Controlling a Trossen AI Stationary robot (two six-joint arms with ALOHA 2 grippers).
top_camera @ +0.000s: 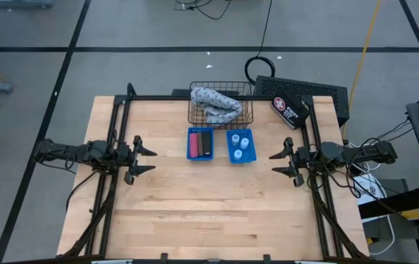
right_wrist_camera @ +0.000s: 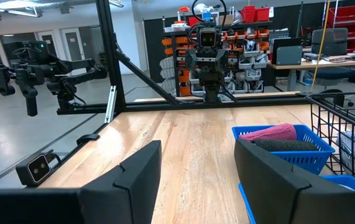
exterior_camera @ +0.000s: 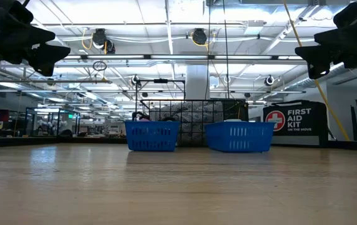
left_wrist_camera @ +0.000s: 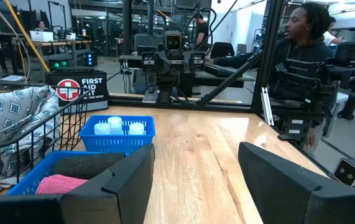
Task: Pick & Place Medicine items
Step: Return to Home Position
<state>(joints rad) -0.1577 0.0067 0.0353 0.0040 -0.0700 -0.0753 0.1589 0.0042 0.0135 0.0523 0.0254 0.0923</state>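
Two blue baskets stand side by side at the table's far middle. The left basket [top_camera: 200,143] holds a pink oblong piece [left_wrist_camera: 59,183] and a black one [left_wrist_camera: 90,165]. The right basket [top_camera: 241,145] holds several small white round bottles [left_wrist_camera: 120,127]. My left gripper [top_camera: 149,159] hovers level at the table's left side, open, pointing toward the baskets with nothing between its fingers [left_wrist_camera: 127,177]. My right gripper [top_camera: 275,163] hovers the same way at the right side, open and empty [right_wrist_camera: 197,158].
Behind the blue baskets stands a black wire basket [top_camera: 221,106] with a grey-blue patterned cloth [top_camera: 216,103] in it. A black first aid pouch [top_camera: 288,110] lies at the far right corner. A person [left_wrist_camera: 301,56] sits beyond the table's right edge. Bare wood spans the near half.
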